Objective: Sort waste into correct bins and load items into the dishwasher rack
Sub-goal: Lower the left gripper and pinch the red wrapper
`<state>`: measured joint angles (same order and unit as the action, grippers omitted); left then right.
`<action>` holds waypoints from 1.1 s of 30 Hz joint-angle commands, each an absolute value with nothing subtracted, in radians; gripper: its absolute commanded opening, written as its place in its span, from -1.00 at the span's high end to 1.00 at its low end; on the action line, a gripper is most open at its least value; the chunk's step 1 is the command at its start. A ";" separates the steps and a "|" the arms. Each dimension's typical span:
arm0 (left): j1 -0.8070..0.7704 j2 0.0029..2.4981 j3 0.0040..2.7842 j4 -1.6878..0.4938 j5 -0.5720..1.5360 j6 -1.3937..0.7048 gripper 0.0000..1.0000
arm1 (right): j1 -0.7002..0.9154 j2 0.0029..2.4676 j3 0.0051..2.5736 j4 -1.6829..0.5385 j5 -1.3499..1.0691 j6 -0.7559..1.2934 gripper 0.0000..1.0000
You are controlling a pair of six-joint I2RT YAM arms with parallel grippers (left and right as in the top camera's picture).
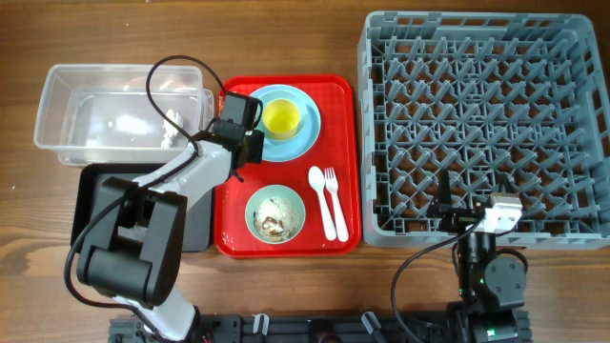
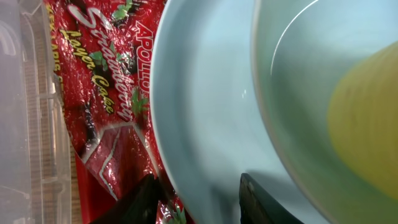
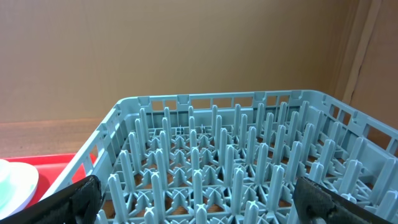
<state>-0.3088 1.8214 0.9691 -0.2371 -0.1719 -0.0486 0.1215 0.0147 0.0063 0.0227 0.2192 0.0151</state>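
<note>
Wooden bench [image 1: 286,38]: left claw [image 2: 199,208] apart, low over wrapper [image 2: 106,106] tucked against plate [image 2: 205,124] rim beside tub [image 2: 25,124], probably lining up a pinch. Right claw [image 3: 202,202] wide apart, parked at rack [image 3: 236,155] edge.

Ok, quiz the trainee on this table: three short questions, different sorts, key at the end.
1. True or false: the dishwasher rack already holds a dish.
2. The rice scraps sit in: A) yellow cup, B) pale-green bowl, C) clear tub.
3. Which gripper is at the Apollo wrapper beside the light-blue plate?
Key: 1 false; 2 B; 3 left gripper.
</note>
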 commanded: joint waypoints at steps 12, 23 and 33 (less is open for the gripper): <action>-0.312 1.755 0.969 -0.240 -0.200 -0.055 0.19 | 0.126 0.010 0.005 0.028 0.236 0.027 -0.99; -0.311 1.677 0.969 -0.336 -0.202 -0.090 0.54 | 0.126 0.010 0.005 0.028 0.236 0.027 -0.99; -0.311 1.739 0.968 -0.345 -0.226 -0.091 0.67 | 0.126 0.010 0.005 0.028 0.236 0.027 -0.99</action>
<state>-0.3088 1.7004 0.9684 -0.3454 -0.2054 -0.0811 0.1215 0.0147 0.0063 0.0227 0.2192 0.0151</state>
